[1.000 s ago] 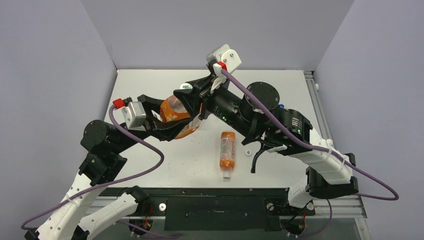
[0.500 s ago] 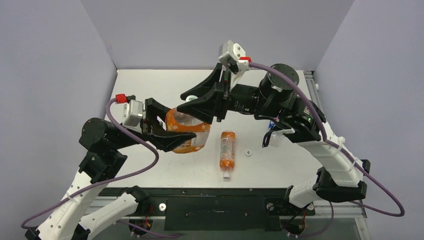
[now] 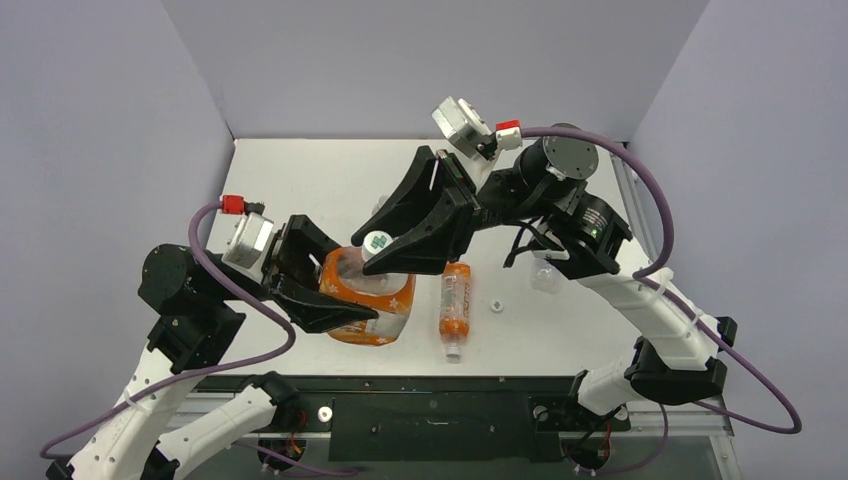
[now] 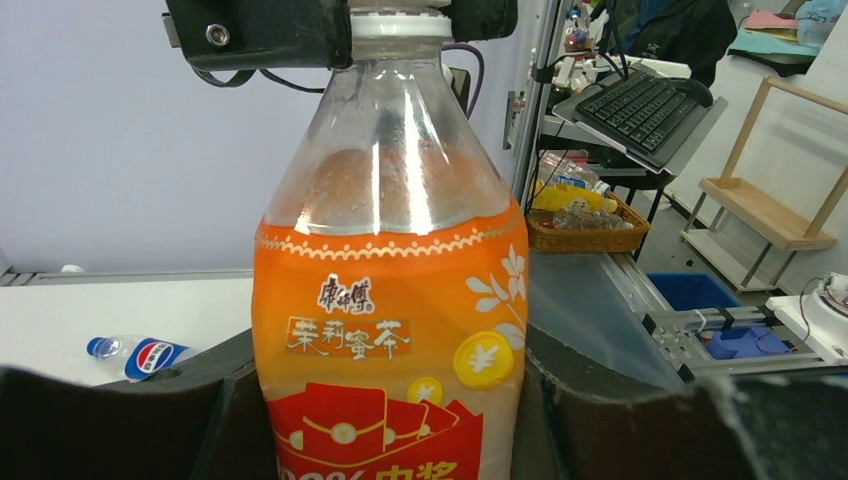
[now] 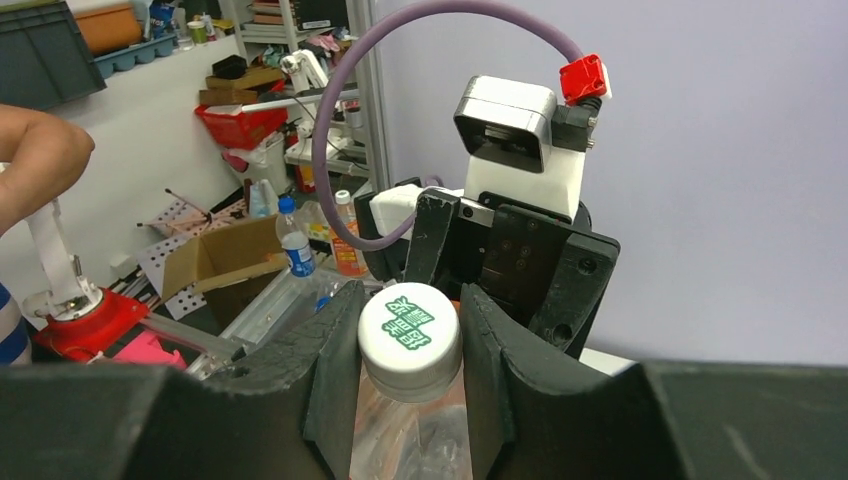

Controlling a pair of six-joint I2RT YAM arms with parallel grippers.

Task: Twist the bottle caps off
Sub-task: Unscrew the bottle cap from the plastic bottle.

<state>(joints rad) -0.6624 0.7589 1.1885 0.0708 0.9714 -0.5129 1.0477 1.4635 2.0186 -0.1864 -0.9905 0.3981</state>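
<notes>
The wide orange bottle point(image 3: 372, 300) hangs above the table, and my left gripper point(image 3: 355, 283) is shut on its labelled body point(image 4: 390, 300). Its white cap with a green mark point(image 3: 377, 241) sits on the clear neck. My right gripper point(image 3: 378, 244) is shut on that cap from the right, one finger on each side point(image 5: 410, 335). In the left wrist view the cap point(image 4: 400, 22) shows at the top between the right gripper's black fingers. A slim orange bottle point(image 3: 455, 300) lies on the table to the right, its white cap point(image 3: 453, 350) pointing toward the near edge.
A loose white cap point(image 3: 495, 305) lies on the table right of the slim bottle. A clear Pepsi bottle point(image 4: 140, 355) with a blue cap lies on the table further back. Purple cables loop off both wrists. Grey walls enclose the table's back and sides.
Both arms brought the wide orange bottle toward the near edge and tipped it more upright. The right wrist rolled round with the cap still in its jaws.
</notes>
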